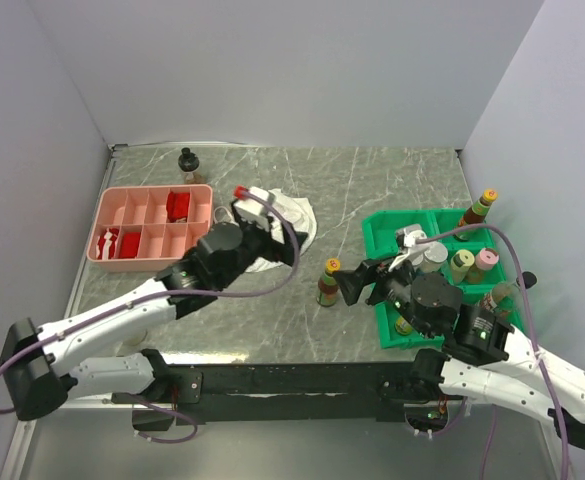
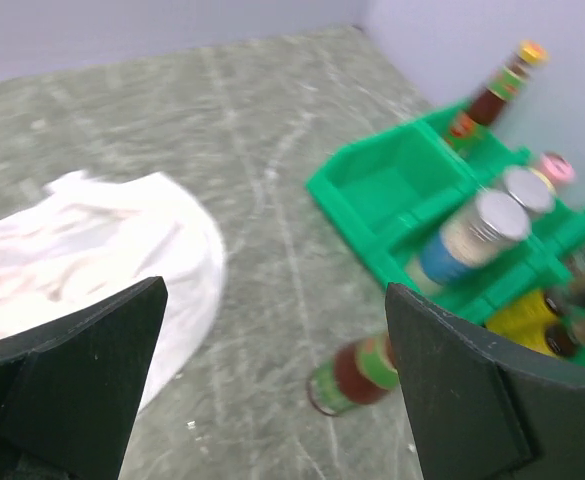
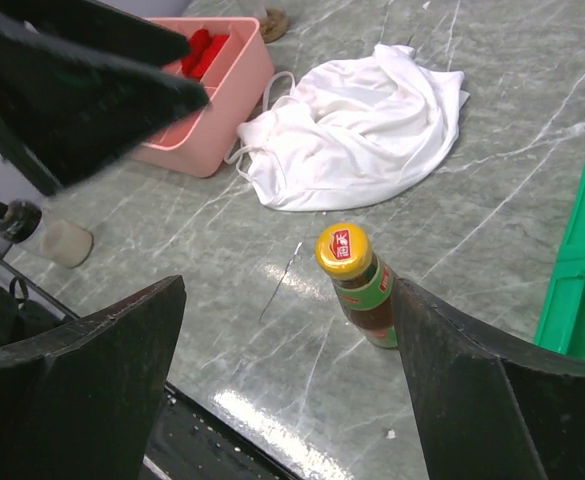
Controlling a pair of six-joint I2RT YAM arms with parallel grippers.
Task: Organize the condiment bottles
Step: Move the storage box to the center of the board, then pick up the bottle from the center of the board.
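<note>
Grey marbled bench (image 1: 372, 180) carries a green tray (image 1: 392, 225) on the right, holding several condiment bottles (image 1: 459, 266). White cloth (image 1: 294, 213) lies centre. Left pincer (image 2: 272, 300) and right pincer (image 3: 287, 290) both stand wide, holding nothing. One yellow-capped bottle (image 1: 328, 285) stands upright on the bench between cloth and tray.

Open table (image 1: 372, 180) surrounds the yellow-capped bottle (image 1: 328, 283), between white cloth (image 1: 290, 222) and green tray (image 1: 368, 240).

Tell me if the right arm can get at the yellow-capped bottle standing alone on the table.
Probably yes: the bottle stands upright just ahead of the open right gripper, with nothing between them.
</note>
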